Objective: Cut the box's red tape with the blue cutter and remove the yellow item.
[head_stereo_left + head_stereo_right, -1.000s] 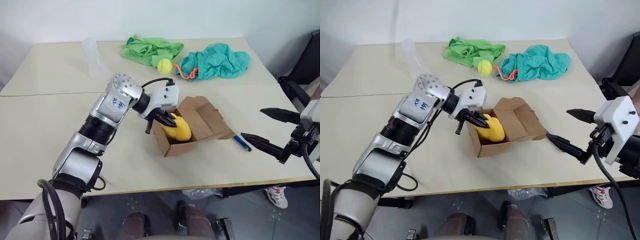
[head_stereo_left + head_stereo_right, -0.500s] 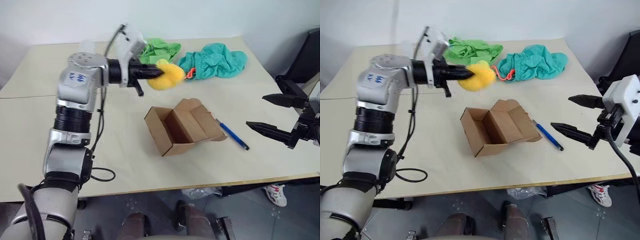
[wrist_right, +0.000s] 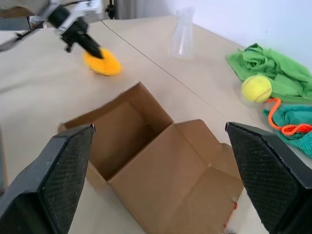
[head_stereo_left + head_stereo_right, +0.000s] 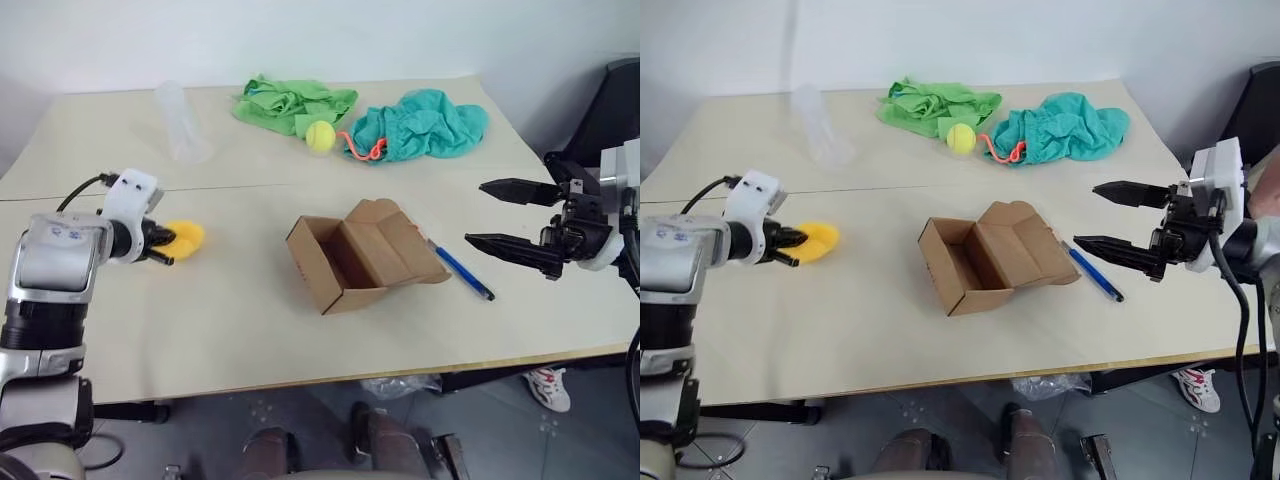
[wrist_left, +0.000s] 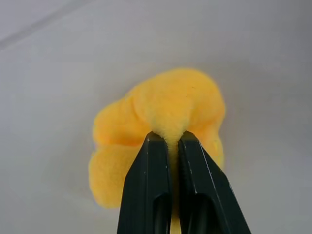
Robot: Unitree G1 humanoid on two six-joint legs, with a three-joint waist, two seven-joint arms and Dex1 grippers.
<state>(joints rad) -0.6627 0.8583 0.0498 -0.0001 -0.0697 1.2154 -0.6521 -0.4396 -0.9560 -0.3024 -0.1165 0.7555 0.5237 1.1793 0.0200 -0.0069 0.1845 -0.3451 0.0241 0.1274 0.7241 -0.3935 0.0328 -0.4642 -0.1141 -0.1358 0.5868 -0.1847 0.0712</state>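
Far table edge — green cloth (image 4: 293, 103), tennis ball (image 4: 320, 135) (touching), teal bag (image 4: 425, 125)

Blue handwritten marks sit on the grey upper casing of the left arm (image 4: 55, 235), just behind the left tool; they are too small and smeared to read as letters or numbers. No print, label or brand is legible on the box (image 4: 355, 262), on the blue cutter (image 4: 463, 272) beside the box, or on the cloths and ball beyond the box.
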